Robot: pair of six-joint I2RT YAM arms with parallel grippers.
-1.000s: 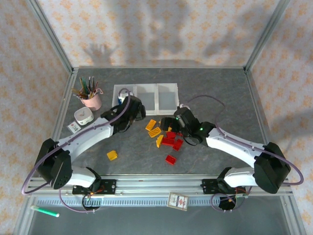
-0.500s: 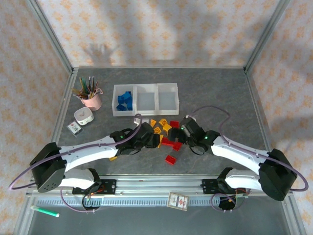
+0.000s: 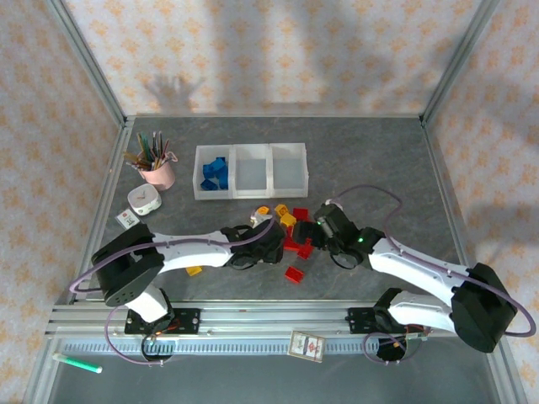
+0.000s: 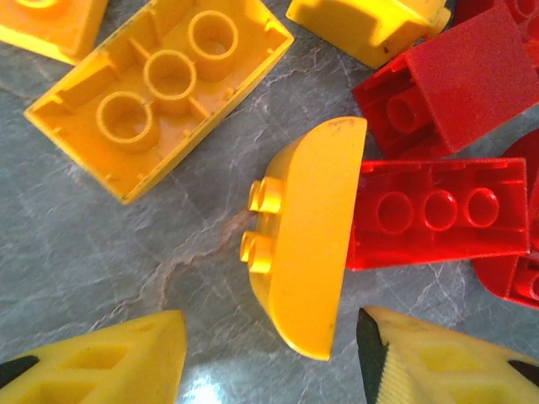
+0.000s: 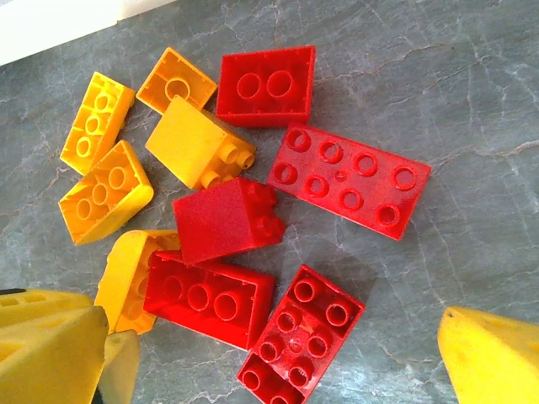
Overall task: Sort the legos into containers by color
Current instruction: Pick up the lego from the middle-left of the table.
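Both parted, L pincer (image 4: 269,349) astride yellow lego (image 4: 307,244), R pincer (image 5: 274,337) empty

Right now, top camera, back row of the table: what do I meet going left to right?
pink cup of pens → left bin, holding blue legos → middle bin → right bin

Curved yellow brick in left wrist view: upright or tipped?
Tipped on its side: the curved yellow brick has its studs pointing sideways along the table, not up.
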